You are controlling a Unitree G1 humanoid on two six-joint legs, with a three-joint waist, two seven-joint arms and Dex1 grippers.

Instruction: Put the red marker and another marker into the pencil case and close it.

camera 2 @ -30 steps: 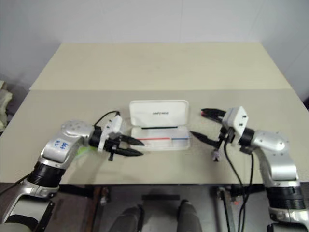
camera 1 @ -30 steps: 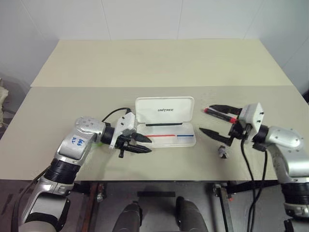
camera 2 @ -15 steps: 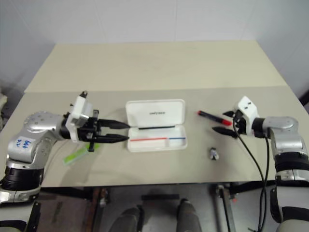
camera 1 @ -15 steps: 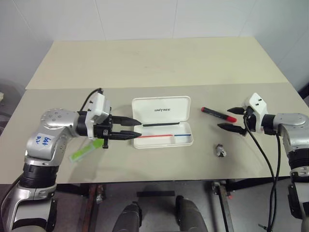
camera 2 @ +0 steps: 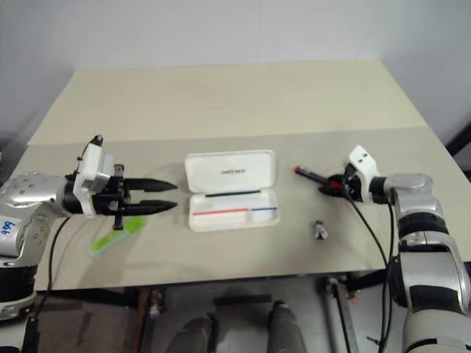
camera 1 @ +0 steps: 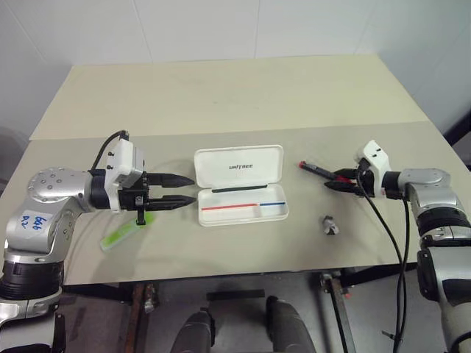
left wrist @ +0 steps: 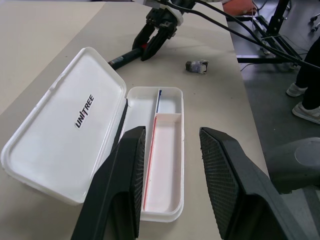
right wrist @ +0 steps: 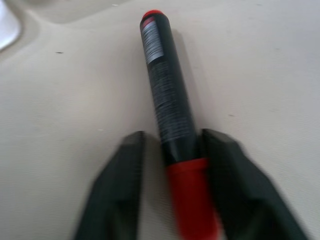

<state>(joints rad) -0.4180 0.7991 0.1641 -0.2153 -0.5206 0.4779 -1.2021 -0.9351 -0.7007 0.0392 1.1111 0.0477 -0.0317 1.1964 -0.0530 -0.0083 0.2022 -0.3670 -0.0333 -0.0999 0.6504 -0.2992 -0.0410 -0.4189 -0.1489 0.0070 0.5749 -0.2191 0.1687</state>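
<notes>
Step in hand: right gripper (right wrist: pixel 167 187) pinching slim red-and-black marker (right wrist: pixel 167 100) on surface; next, lift toward open white plastic pencil case (camera 1: pixel 239 184); left gripper (camera 1: pixel 185 190) spread, empty.

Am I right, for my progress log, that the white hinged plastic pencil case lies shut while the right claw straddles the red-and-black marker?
Not quite: the white hinged plastic pencil case lies open, lid folded back, as the left wrist view shows. The right claw does straddle the red-and-black marker.
</notes>
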